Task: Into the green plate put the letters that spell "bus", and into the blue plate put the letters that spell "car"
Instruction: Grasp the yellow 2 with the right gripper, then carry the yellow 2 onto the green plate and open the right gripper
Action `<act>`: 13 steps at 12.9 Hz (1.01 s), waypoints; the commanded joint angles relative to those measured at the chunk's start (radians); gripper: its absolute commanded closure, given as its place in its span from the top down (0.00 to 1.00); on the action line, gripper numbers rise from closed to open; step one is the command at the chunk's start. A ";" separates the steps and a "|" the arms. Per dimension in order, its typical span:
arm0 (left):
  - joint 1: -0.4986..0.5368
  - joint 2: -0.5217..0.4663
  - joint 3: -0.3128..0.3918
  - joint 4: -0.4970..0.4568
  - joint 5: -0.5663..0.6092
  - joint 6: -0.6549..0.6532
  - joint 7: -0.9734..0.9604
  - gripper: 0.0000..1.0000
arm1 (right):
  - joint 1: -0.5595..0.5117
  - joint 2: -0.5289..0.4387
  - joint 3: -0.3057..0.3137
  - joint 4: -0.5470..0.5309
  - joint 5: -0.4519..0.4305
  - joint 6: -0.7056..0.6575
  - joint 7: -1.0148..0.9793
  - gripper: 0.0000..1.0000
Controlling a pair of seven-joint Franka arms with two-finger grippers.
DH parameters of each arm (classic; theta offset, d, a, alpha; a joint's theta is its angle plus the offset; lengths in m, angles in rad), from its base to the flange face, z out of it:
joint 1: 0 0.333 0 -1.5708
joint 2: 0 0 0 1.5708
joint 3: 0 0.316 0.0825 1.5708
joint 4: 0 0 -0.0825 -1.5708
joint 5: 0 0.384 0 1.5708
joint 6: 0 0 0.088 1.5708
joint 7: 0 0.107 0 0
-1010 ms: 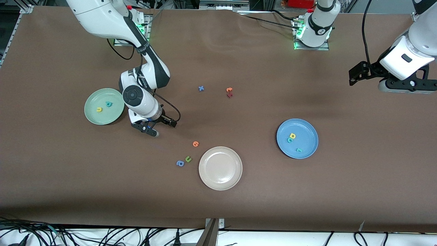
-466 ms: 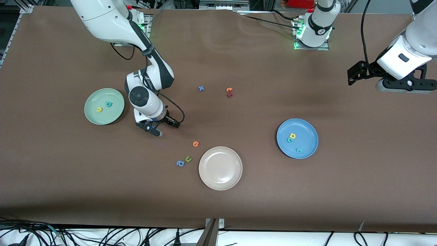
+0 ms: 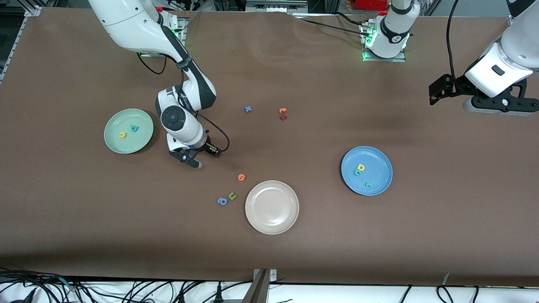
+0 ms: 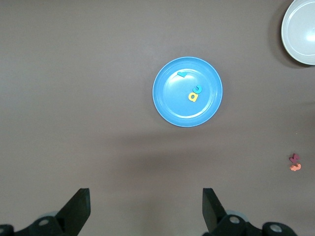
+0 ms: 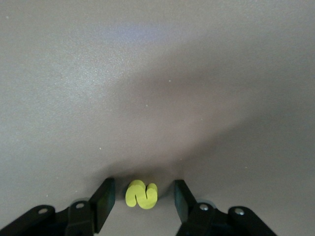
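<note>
Your green plate [image 3: 110,143], at mid-height toward the right arm's end of the table, holds the yellow u [image 3: 122,135] and the teal b [image 3: 134,128]; the third letter of "bus" is not yet in it.

Since a second ago, your right gripper [image 3: 191,161] has drifted away from that plate's rim toward the table's middle and settled low over the cloth. Its jaws have narrowed from wide to a close bracket. The right wrist view shows the yellow s [image 5: 141,194] lying flat between the fingers [image 5: 104,199], with a thin gap on each side, so nothing is gripped yet. I judge this the closing stroke of the last pickup.

The beige plate [image 3: 272,227] is bare.

The blue plate [image 3: 379,189] carries the yellow a [image 3: 361,167], teal c [image 3: 358,172] and teal r [image 3: 369,184], so "car" looks finished.

Your left gripper [image 4: 142,211] waits high over the table, jaws spread fully, holding nothing.

Writing: I can read no brand or label. The foam letters are the only legible characters.
</note>
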 commanded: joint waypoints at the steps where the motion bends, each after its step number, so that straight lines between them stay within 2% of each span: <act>1: 0.004 0.018 -0.003 0.038 0.010 -0.042 0.032 1.00 | 0.008 0.015 -0.005 0.002 0.013 0.008 0.006 0.35; 3: 0.004 0.016 -0.005 0.039 0.010 -0.046 0.029 1.00 | 0.008 0.015 -0.005 0.002 0.013 0.007 0.006 0.19; 4: 0.004 0.016 -0.005 0.039 0.010 -0.046 0.029 1.00 | 0.007 0.015 -0.005 0.004 0.013 0.004 0.004 0.15; 7: 0.003 0.015 -0.005 0.039 0.010 -0.048 0.030 1.00 | 0.003 -0.018 -0.012 0.012 0.011 -0.037 -0.014 0.13; 9: 0.003 0.015 -0.005 0.039 0.010 -0.048 0.030 1.00 | 0.002 -0.066 -0.041 0.042 -0.003 -0.164 -0.038 0.13; 13: 0.001 0.015 -0.006 0.039 0.009 -0.048 0.029 1.00 | -0.001 -0.176 -0.207 0.062 -0.001 -0.479 -0.360 0.13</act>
